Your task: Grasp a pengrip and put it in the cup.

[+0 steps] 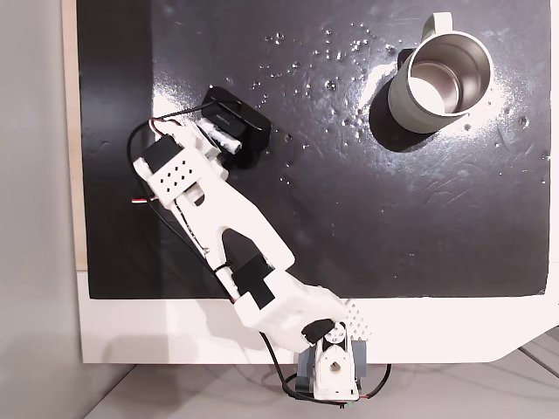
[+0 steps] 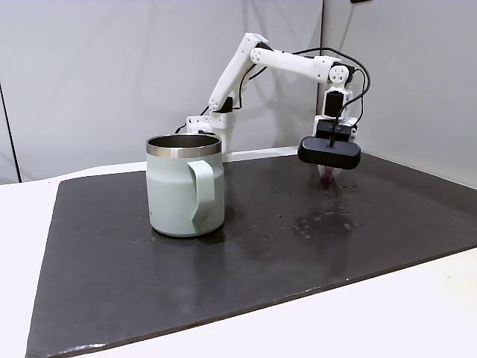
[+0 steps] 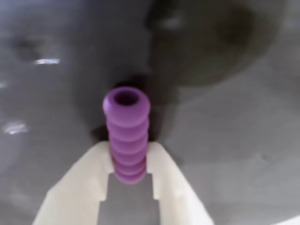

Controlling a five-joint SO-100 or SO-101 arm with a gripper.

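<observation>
Wrist view: gripper (image 3: 127,161) pinched onto pengrip (image 3: 126,133), cream fingertips (image 3: 157,159) pressing its lower end from both sides, ribbed purple tube sticking out beyond tips, open end facing camera. Dark mat (image 3: 225,140) behind, blurred.

Side fixed view: gripper (image 2: 328,173) low over black mat (image 2: 298,246), right of centre; small purple bit of pengrip (image 2: 326,177) under black camera block (image 2: 329,153).

Cup (image 2: 185,185) upright on mat, well apart to left, handle toward camera. Top-down fixed view: cup (image 1: 439,83) upper right, black block (image 1: 236,125) centre-left.
</observation>
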